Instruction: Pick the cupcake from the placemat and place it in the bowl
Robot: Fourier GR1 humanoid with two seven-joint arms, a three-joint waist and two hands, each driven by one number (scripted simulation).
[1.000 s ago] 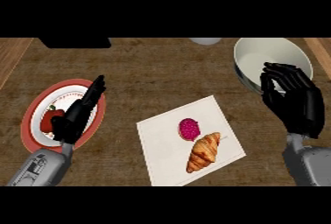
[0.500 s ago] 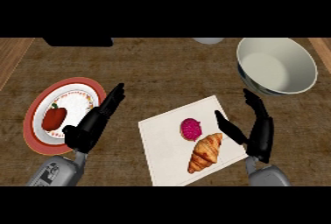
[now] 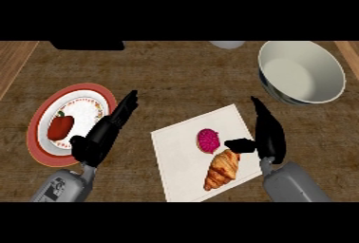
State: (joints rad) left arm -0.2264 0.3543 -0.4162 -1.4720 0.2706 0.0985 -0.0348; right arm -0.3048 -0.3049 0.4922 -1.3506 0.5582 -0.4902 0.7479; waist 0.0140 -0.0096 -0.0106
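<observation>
Since the earlier frames: right hand (image 3: 269, 136) has come down from beside the bowl to the right edge of the placemat; left hand (image 3: 105, 133) has shifted off the plate toward bare bench.

Head view, items as seen:

1. Right hand: over the placemat's right edge, fingers straight and pointing away from the robot, thumb stretched left toward the cupcake. Spread wide, holding nothing. Thumb tip sits just beside the cupcake and above the croissant's upper end; whether it touches either cannot be told.

2. Left hand: between plate and placemat, fingers straight and slanted up to the right, relaxed, holding nothing.

3. Cupcake (image 3: 208, 140): pink-topped, on the placemat, near its middle, just above and left of the croissant.

4. Croissant (image 3: 222, 169): golden brown, lying slantwise on the placemat's lower right part.

5. Placemat (image 3: 179, 156): white, rectangular, set askew on the bench.

6. Bowl (image 3: 301, 71): pale inside, pale outer wall, upper right, well apart from the cupcake.

7. Plate (image 3: 42, 147): red rim, white centre, at left, carrying a red pepper (image 3: 60, 127).

8. Bench (image 3: 175, 80): brown, mottled top; a dark object (image 3: 88, 45) and a pale round object (image 3: 227, 44) at the far edge, both cut off.
</observation>
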